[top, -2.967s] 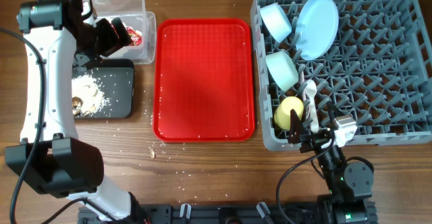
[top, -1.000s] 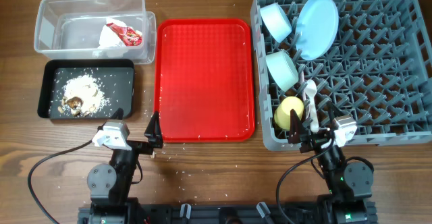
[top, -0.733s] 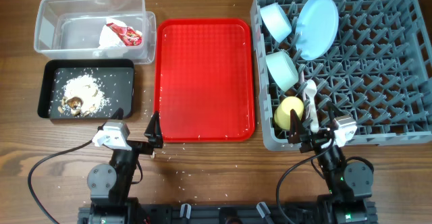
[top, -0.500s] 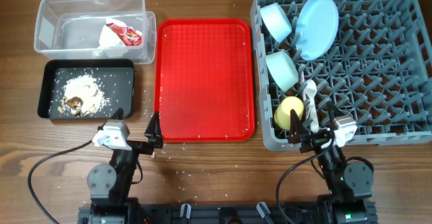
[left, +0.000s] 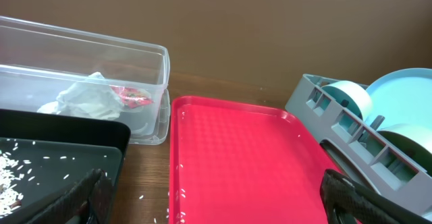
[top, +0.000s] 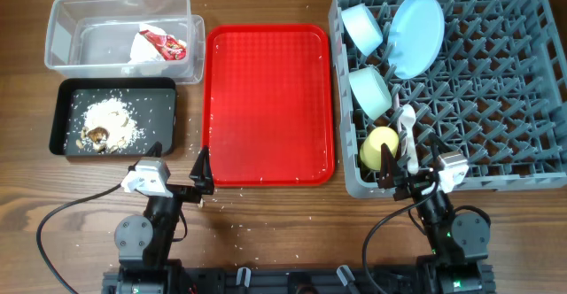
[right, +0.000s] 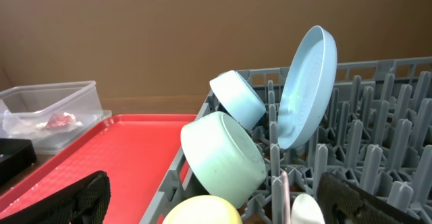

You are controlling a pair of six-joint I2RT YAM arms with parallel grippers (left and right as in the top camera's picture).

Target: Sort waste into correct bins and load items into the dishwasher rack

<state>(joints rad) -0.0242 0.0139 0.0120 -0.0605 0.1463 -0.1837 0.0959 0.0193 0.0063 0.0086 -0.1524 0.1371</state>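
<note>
Arms: both folded low at the near edge of the counter [top: 283,232], one on each side, with the wrist cameras looking out across it.
Left fingers [left: 81,200]: spread wide with nothing between them. I see one at each bottom corner of my wrist feed, and the red serving tray [left: 236,156] lies ahead in the gap.
Right fingers [right: 74,200]: also spread wide and holding nothing (both are dark blurs, being so near the lens). They are above the near end of the dishwasher rack [top: 496,108].
Wrapper [top: 159,44]: in the clear tub [top: 62,28], toward the end nearest the red tray, with white paper against it.
Food scraps [top: 111,121]: heaped in the black tray [top: 62,117], which sits just in front of the tub. A few crumbs [top: 200,201] lie loose on the counter by the red tray's near corner.
Plate [top: 416,33]: on edge among the pegs at the rack's far left, leaning.
Blue bowl [top: 361,27]: tipped on its side just left of the plate.
Green bowl [top: 370,90]: tipped the same way, in front of the blue bowl.
Yellow cup [top: 379,145]: in the rack's near-left corner. My right wrist feed cuts it off at the bottom edge.
Spoon [top: 407,139]: white, among the pegs just right of the cup.
Hard to make out: I cannot tell whether a fork sits with the spoon.
Cut off: the left wrist feed shows only one end of the rack and a strip of the black tray.
</note>
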